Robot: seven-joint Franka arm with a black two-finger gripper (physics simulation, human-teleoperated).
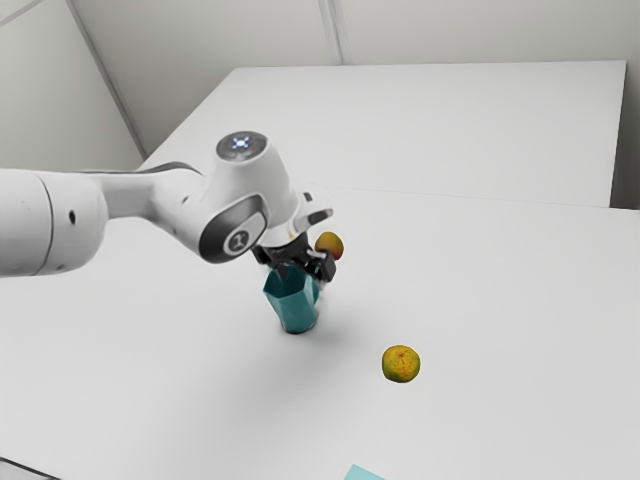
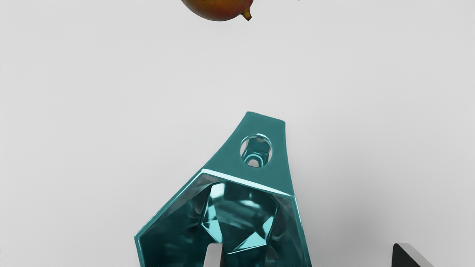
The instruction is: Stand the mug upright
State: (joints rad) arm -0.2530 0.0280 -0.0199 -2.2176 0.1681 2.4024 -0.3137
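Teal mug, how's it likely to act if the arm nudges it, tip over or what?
The teal mug might tip fairly easily, since it narrows from a wide rim to a smaller base. Its crisp, flat-sided walls suggest it is stiff rather than squashy. The shiny inner faces hint that it could be slippery to pinch.

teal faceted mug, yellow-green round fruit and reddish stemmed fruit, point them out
Teal faceted mug [image 1: 296, 312]: exterior view, on its outer wall.
Yellow-green round fruit [image 1: 401, 364]: exterior view, middle of its skin.
Reddish stemmed fruit [image 2: 219, 9]: wrist view, rounded side facing the mug.
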